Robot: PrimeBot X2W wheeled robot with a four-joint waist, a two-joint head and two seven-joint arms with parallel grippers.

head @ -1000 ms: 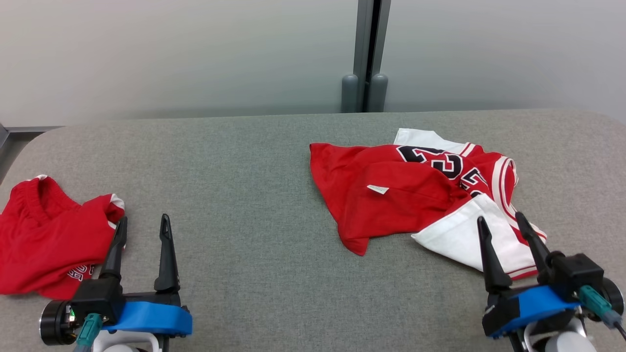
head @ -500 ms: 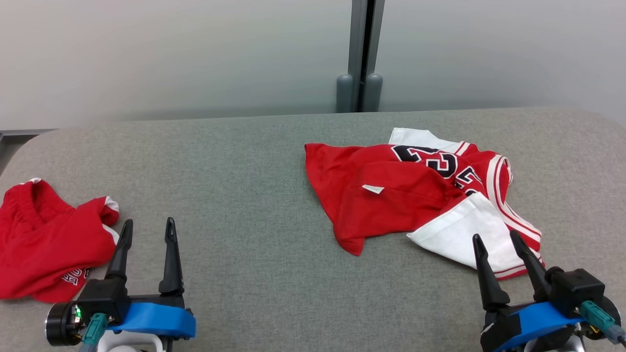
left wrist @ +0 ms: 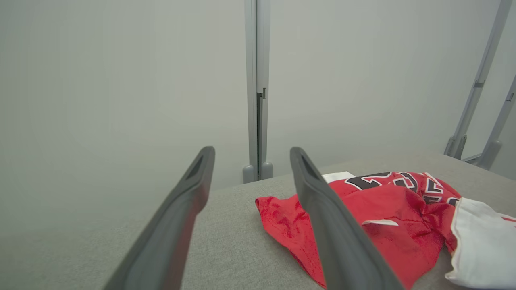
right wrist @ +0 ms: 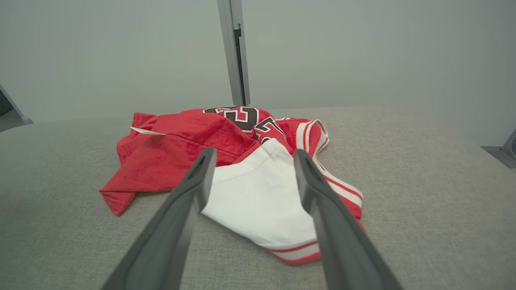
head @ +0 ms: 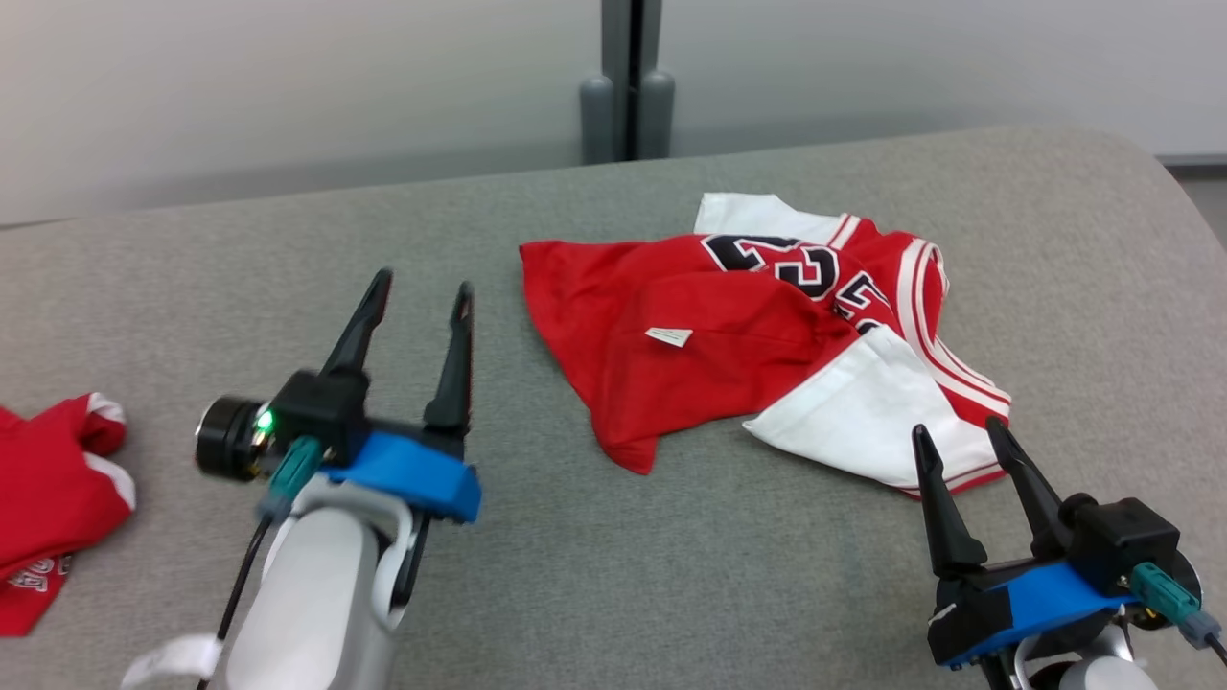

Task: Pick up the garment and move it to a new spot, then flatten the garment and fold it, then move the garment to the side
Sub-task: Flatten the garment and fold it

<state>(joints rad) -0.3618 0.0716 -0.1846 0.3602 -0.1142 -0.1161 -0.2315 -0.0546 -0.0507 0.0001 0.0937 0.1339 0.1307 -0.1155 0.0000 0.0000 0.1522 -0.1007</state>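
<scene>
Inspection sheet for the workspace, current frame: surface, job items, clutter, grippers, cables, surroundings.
surface: grey fabric table top, flat.
job's things: red and white jersey, crumpled, unfolded, right of centre.
clutter: second red garment, crumpled, at the left edge.
grippers: left gripper and right gripper both open, empty; the right one sits by the jersey's white panel.
cables: dark cable below the left gripper; teal plug at the right wrist.
surroundings: pale wall, grey post behind the table.
</scene>
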